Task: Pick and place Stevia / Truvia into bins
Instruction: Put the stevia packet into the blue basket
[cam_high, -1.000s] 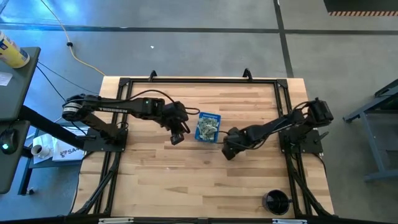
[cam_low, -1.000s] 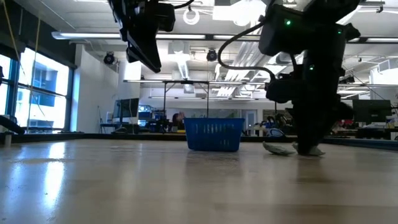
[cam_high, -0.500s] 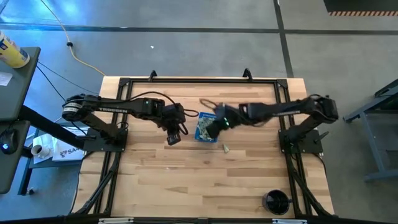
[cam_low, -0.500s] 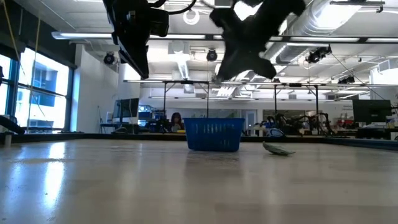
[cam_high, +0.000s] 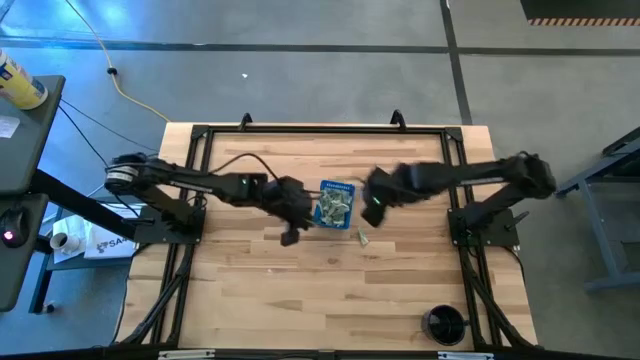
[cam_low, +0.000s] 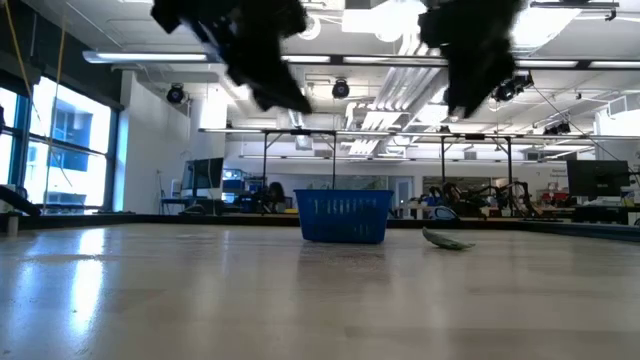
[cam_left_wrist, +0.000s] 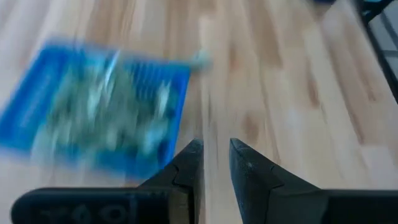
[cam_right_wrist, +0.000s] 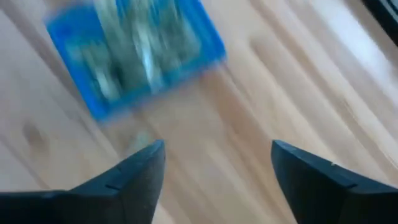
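Observation:
The blue bin (cam_high: 335, 203) stands mid-table, heaped with pale green and white Stevia sachets (cam_left_wrist: 93, 118). One loose sachet (cam_high: 362, 239) lies flat on the wood just near-right of the bin, and it also shows in the low view as a sachet (cam_low: 447, 241). My left gripper (cam_high: 292, 236) hovers by the bin's near-left corner; its fingers (cam_left_wrist: 245, 168) stand a narrow gap apart with nothing between them. My right gripper (cam_high: 372, 212) hovers right of the bin, wide open and empty, with the bin (cam_right_wrist: 137, 56) ahead of it.
A round black cup (cam_high: 444, 324) stands near the table's near right corner. A black frame (cam_high: 320, 128) runs around the tabletop. Bare wood lies between the bin and the near edge.
My right gripper has risen from the table near-right of the bin, swung over the bin, then drawn back toward the right. A white sachet that lay at its fingers is gone from the table. My left gripper has shifted toward the near edge and the bin.

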